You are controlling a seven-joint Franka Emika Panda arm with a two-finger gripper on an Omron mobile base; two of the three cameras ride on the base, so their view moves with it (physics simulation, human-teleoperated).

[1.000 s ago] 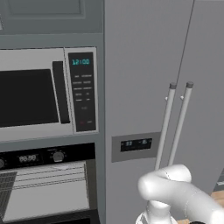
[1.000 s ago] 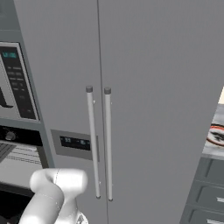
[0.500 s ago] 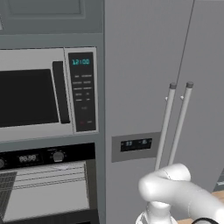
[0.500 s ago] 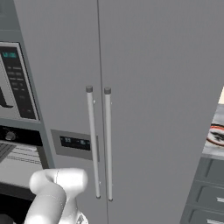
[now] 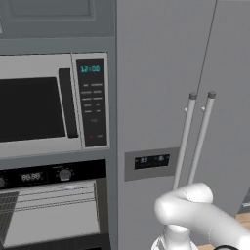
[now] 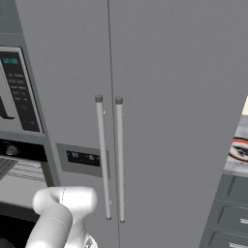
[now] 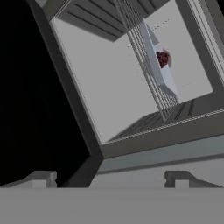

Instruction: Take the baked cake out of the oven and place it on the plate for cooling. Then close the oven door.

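Dark-tipped and spread wide, your hand [image 7: 109, 177] holds nothing and looks into the open oven [image 7: 109, 87], so every step of the task is left: lifting, plating, closing the door. The baked cake [image 7: 162, 58], a small reddish-brown lump, sits deep inside on the pale baking tray [image 7: 157, 65] on a wire rack [image 7: 144, 70].

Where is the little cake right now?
In the hand view, the baked cake sits on the pale baking tray on a wire rack inside the open oven, toward the upper right.
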